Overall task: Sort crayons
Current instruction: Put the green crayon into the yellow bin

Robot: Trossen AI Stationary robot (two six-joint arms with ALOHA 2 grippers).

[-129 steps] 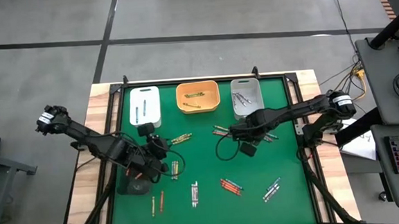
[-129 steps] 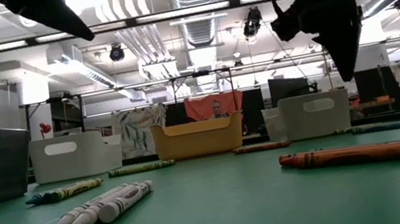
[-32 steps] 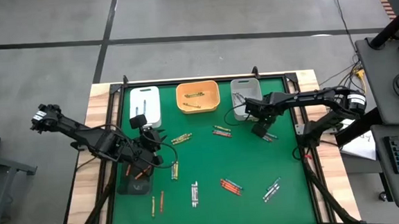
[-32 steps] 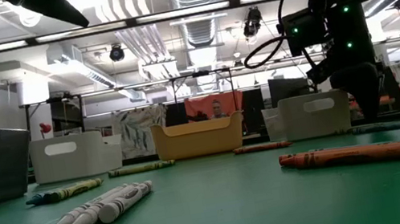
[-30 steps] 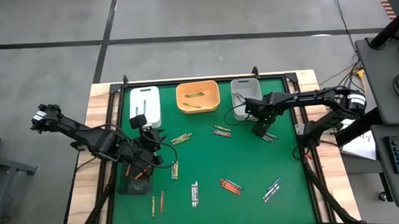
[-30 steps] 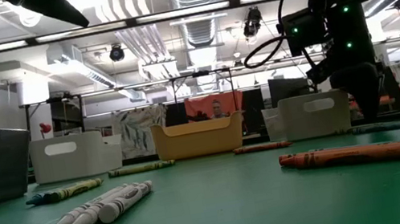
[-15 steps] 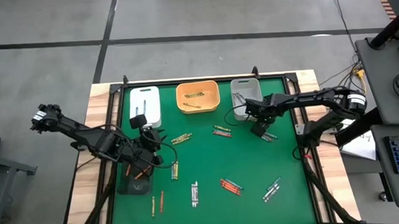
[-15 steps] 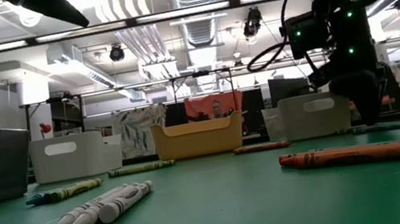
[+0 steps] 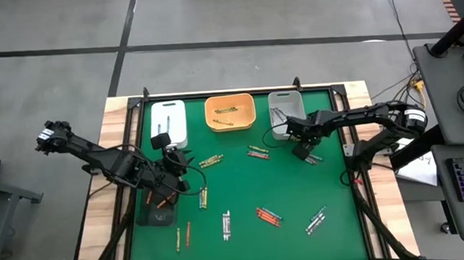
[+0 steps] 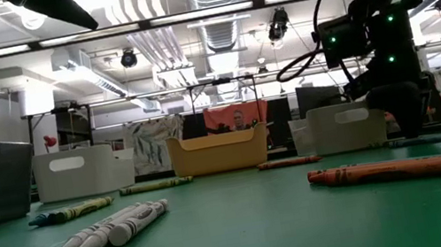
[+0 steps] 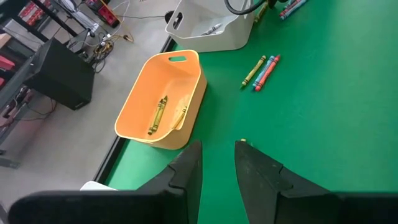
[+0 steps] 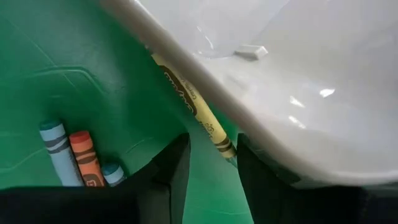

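Since a few seconds ago the right gripper has come down closer to the grey bin, and it is now sitting low beside that bin's front wall. Its fingers are standing slightly apart, gripping nothing, with a yellow crayon lying just ahead against the bin. The left gripper is hanging over the mat, fingers narrowly apart and empty. Other crayons are lying scattered on the mat; three are lying in the orange bin.
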